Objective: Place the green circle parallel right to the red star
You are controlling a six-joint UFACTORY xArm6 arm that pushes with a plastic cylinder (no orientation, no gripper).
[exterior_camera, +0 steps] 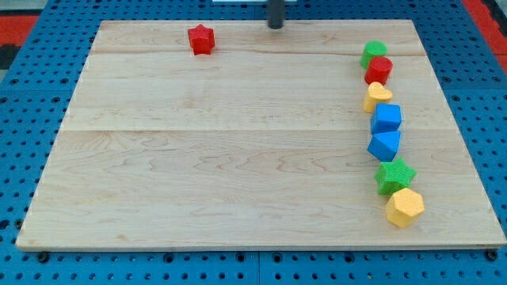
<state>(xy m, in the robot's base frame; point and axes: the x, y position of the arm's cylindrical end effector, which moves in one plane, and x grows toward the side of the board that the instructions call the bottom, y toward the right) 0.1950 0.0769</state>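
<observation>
Block count: eight blocks on one wooden board (238,158).

There were two red blocks, the red star (201,39) and a red round block (379,70); two green, the green circle (374,53) and a green star (394,175); two yellow, a yellow heart (378,96) and a yellow hexagon (405,207); two blue, a blue cube (387,118) and a blue wedge-like block (385,145).

Looks like a robotics lab bench: pale wooden board (238,150) resting on blue perforated mounting plate (24,119), red-and-black mat (16,20) at upper left and upper right corners of the frame.
</observation>
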